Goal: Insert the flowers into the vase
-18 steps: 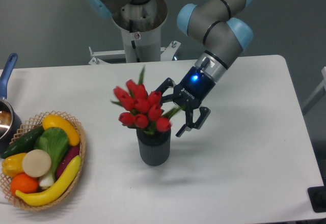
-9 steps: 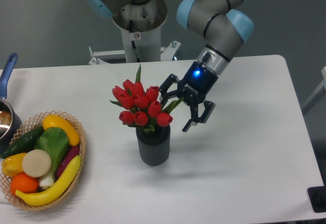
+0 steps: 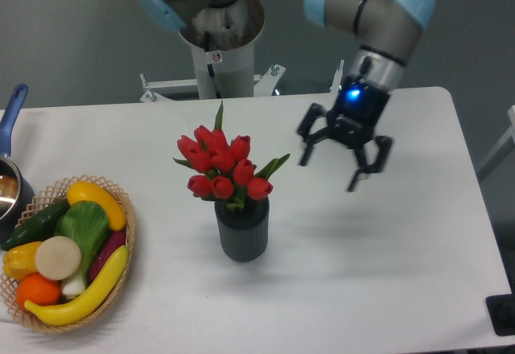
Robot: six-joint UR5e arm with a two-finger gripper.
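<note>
Two fingers of the pincer (image 3: 330,170) are spread wide and hold nothing, hanging above the counter (image 3: 386,249) well right of the flowers (image 3: 223,169). The flowers stand upright in the vase (image 3: 242,231), near the counter's middle.

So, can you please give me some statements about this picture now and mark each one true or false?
1. The flowers stand in the vase. True.
2. The gripper is shut on the flowers. False: it is open, empty and apart from them, to their right in the picture.
3. The vase lies on its side. False: it stands upright on the table.
4. A basket of vegetables sits left of the vase in the picture. True.
5. A yellow banana lies in the basket. True.
</note>
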